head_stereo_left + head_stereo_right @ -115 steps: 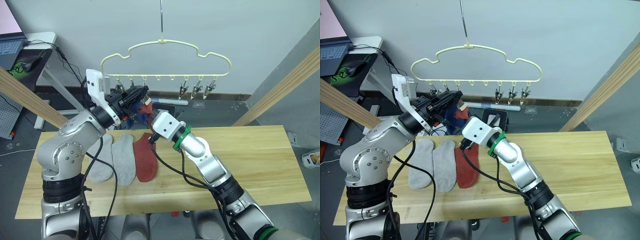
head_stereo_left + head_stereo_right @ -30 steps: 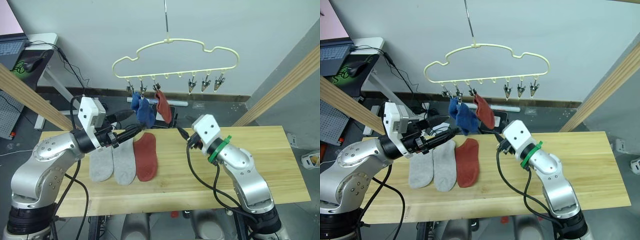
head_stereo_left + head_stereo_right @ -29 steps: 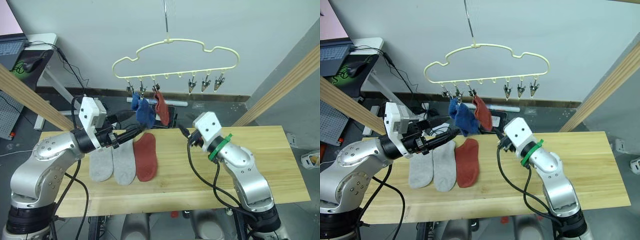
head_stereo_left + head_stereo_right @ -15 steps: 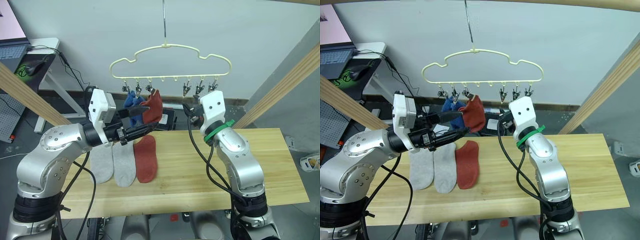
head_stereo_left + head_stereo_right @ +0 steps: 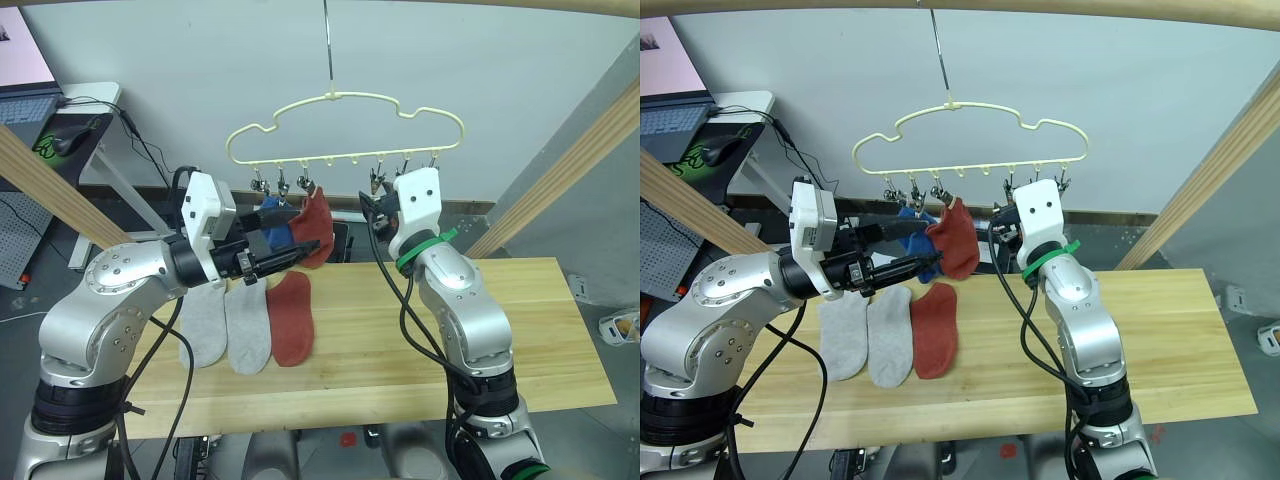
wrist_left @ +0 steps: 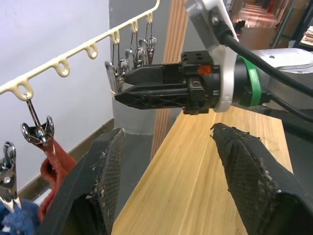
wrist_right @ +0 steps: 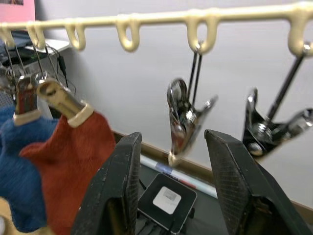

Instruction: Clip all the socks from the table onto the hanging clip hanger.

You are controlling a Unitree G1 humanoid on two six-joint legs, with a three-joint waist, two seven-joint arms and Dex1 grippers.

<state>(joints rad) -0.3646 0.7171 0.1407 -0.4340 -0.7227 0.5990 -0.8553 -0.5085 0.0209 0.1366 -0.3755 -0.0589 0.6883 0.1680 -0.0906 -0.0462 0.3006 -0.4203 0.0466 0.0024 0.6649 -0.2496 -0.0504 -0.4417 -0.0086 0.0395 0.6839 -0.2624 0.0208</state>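
The pale-yellow clip hanger [image 5: 345, 97] hangs on its hook over the table [image 5: 520, 330]. On its left clips hang blue socks [image 5: 272, 220] and a rust red sock [image 5: 312, 222]. Two grey socks [image 5: 205, 320] [image 5: 248, 325] and a red sock [image 5: 290, 315] lie flat on the table's left part. My left gripper [image 5: 305, 252] is open, just below and in front of the hanging red sock [image 6: 54, 161], with nothing between its fingers [image 6: 105, 186]. My right gripper [image 5: 372, 205] is raised to the clip row. It is open, and an empty silver clip [image 7: 180, 120] dangles between its fingers [image 7: 117, 196].
Slanted wooden frame poles run at the left [image 5: 50, 190] and right [image 5: 560, 170]. A desk with a laptop and cables [image 5: 40, 110] stands at the back left. More empty clips [image 7: 274, 127] hang to the right of the one at my right gripper.
Both arms have risen a little near the hanger. My right gripper has closed in on an empty clip. My left gripper has opened and drawn back from the hanging red sock.
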